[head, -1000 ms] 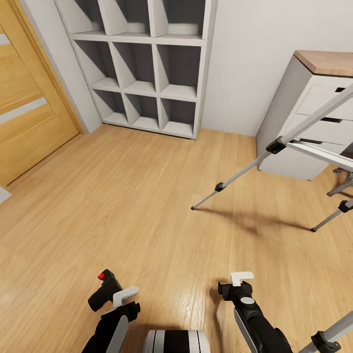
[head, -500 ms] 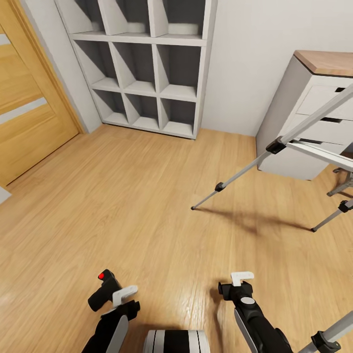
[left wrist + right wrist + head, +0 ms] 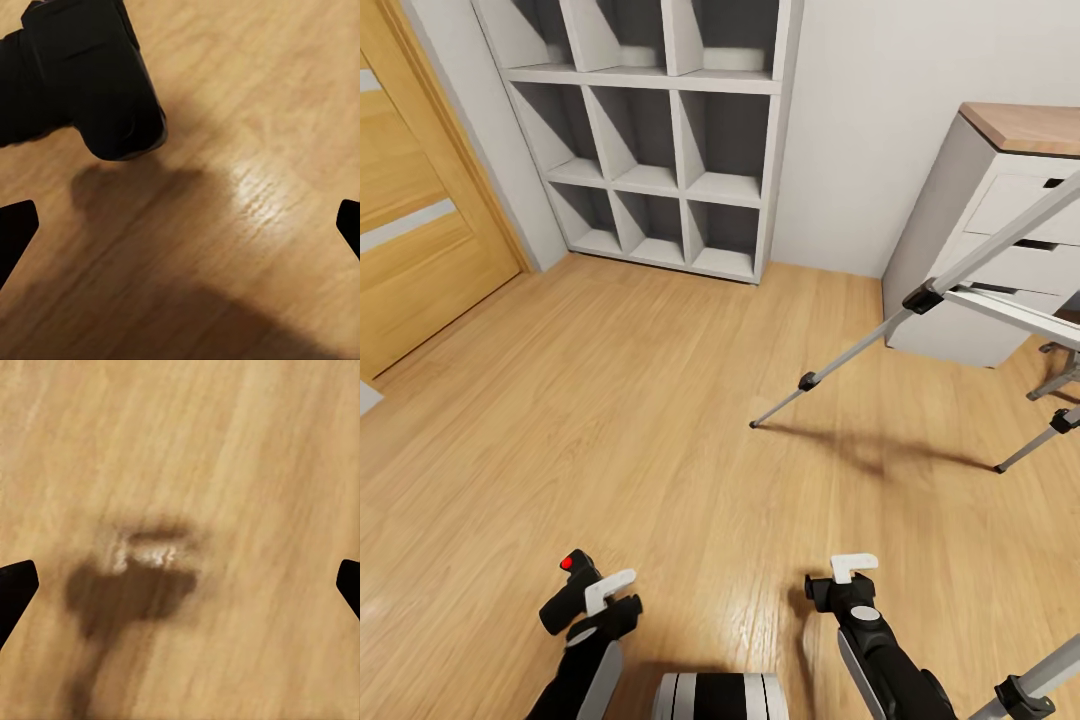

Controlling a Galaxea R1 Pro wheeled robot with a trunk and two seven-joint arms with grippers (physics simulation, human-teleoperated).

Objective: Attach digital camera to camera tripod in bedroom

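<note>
camera (image 3: 82,82) lies on the floor (image 3: 660,420) just beyond our left gripper (image 3: 600,600), whose fingers (image 3: 15,232) we spread wide, holding nothing.

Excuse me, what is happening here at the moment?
A two-armed robot faces a wooden floor. The digital camera seems to lie on it just beside the left gripper, which is open and not holding it. The right gripper is open and empty. The camera tripod stands ahead to the right; the camera is not yet on it.
</note>
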